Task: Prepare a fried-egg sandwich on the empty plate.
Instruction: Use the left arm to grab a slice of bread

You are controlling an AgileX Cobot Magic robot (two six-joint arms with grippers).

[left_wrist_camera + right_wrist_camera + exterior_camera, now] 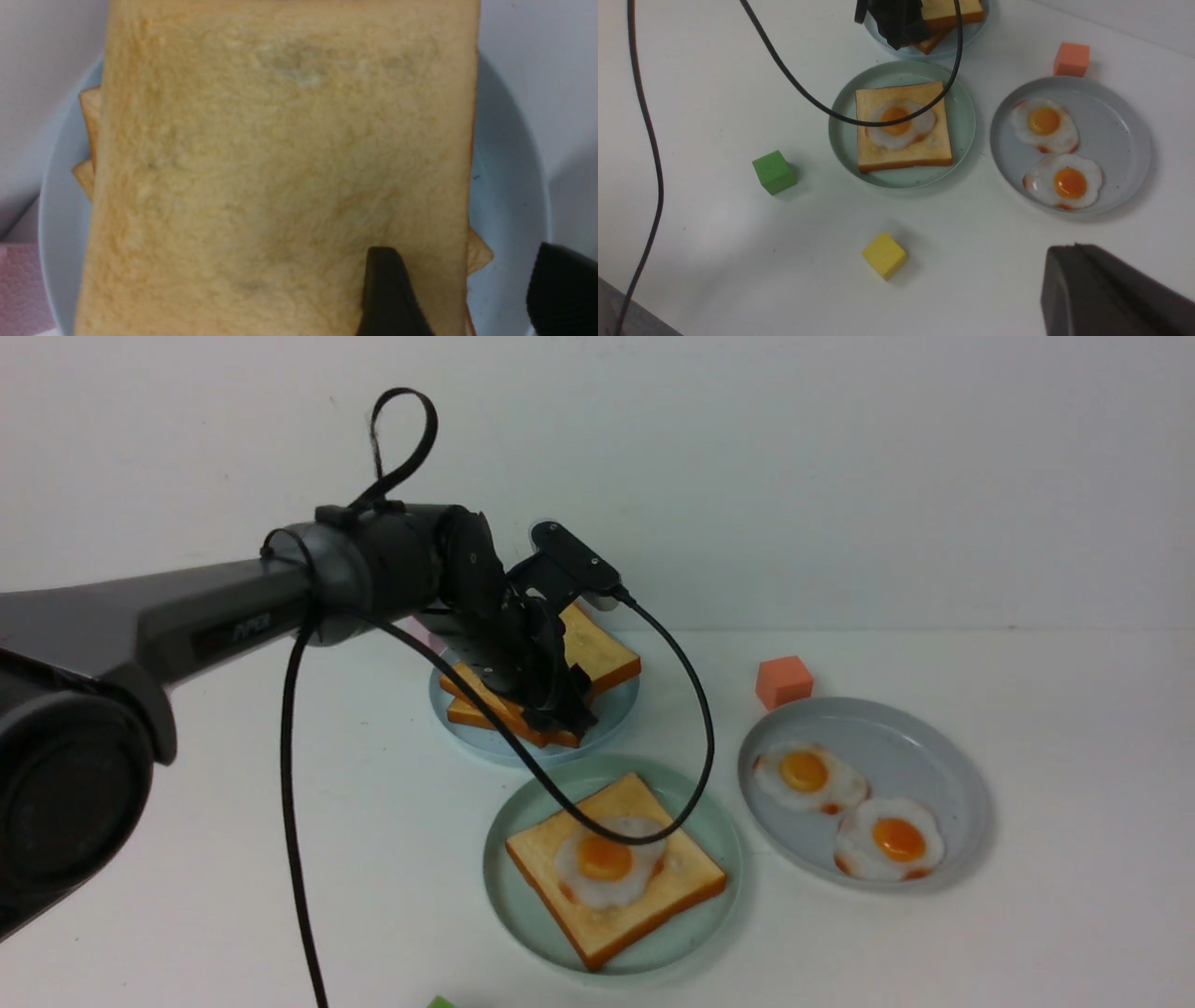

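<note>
Fried-egg sandwich [616,868]: one golden toast slice with a white, orange-yolked egg on top, lying face-up.
Plate [695,933]: pale mint green, near the middle of the desk [1027,943]; the sandwich lies flat inside its rim, one corner toward the camera.
Toast pile [607,658]: a few plain slices stacked unevenly on the light-blue plate [609,719], just behind the mint plate.
Left pincer [560,717]: down over the near side of the toast pile, jaws standing apart. In the left wrist view one of its fingers [387,289] is over the top slice and the other is off its edge, over the blue plate.
Cable [289,803]: hangs from the left arm and loops across the front view of the sandwich.
Grey plate [934,756]: right of the mint plate, carrying two more fried eggs [808,775].
Orange cube [784,681]: just behind the grey plate.
Green cube [774,171]: left of the mint plate.
Yellow cube [884,255]: nearer the robot.
Right pincer [1069,266]: closed, empty, well clear of the plates.
</note>
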